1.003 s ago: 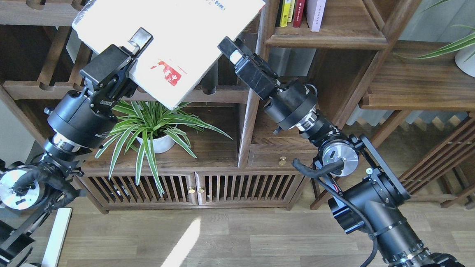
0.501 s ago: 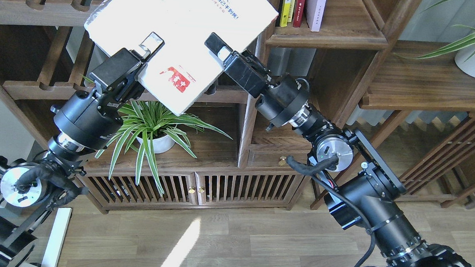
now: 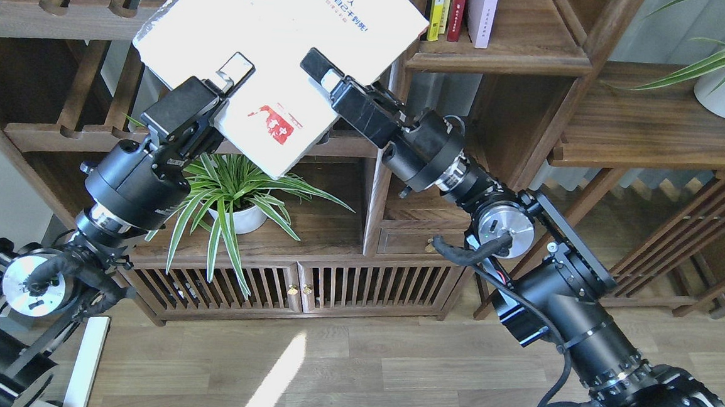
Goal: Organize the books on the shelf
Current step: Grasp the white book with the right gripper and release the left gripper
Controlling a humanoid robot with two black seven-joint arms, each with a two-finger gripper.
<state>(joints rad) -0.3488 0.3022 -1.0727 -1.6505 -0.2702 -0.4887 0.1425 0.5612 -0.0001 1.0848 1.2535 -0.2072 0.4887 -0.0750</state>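
Your left gripper is clamped on the white book's lower edge, holding it tilted. Your right gripper touches its right edge; can't tell its grip. Beyond, 4 books stand on the shelf.

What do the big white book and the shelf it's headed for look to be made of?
The large white book looks like a paperback: matte cream card cover with printed red characters, and a clear wrap seems to show at its left edge. The shelf looks like solid dark walnut-toned wood, with visible grain and a smooth satin finish.
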